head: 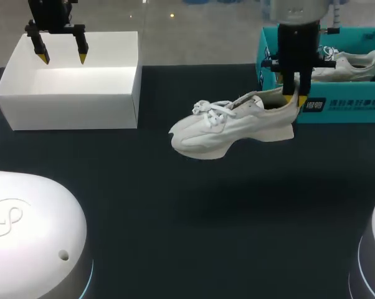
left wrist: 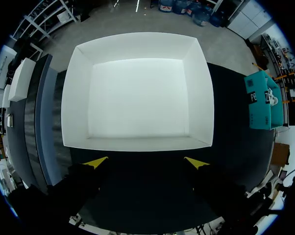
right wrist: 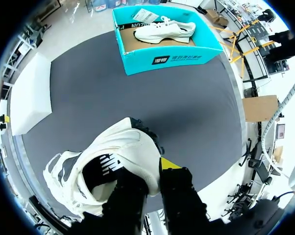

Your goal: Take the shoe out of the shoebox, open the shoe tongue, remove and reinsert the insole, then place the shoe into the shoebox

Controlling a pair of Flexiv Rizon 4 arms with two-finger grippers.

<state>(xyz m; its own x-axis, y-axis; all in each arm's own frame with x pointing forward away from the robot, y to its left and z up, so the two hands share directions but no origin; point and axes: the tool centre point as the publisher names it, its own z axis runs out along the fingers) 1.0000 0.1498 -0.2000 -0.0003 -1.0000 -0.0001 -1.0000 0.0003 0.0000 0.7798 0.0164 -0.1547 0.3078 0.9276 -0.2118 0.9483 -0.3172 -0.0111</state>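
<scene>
Dark matte table (head: 175, 218). Nearest item on it is a white low-top lace-up sneaker (head: 231, 128), just past the table's middle toward 1 o'clock. Its toe points to 9 o'clock and its heel to 3 o'clock. It appears to hang clear of the surface, tilted toe-down, with the laces loose over the tongue.

Containers:
- **White box:** a white rectangular open-topped cardboard box (head: 69, 103) sits at 10 o'clock. Its pale floor is in full view from the left wrist camera (left wrist: 133, 144).
- **Shoebox:** a teal cardboard shoebox (head: 337, 106) with a brown inner floor sits at 2 o'clock, at the far edge. A second white sneaker (head: 352, 65) lies in it on its sole, lengthwise along the box. The right wrist camera confirms that shoe (right wrist: 164, 30) inside the shoebox (right wrist: 182, 59), well apart from the held one.

Grippers:
- **Left gripper** (head: 60, 57): hangs just short of the white box near its near wall. The fingers are spread wide, holding nothing and touching nothing. From its own camera the two yellow tips (left wrist: 146, 163) stand over the table, just short of the box's near wall.
- **Right gripper** (head: 293, 98): clamped on the held sneaker's heel collar. The wrist view shows one finger inside the shoe opening and the other, yellow-tipped, outside against the heel (right wrist: 150, 171). The sneaker (right wrist: 108, 161) is carried by that grip alone.
</scene>
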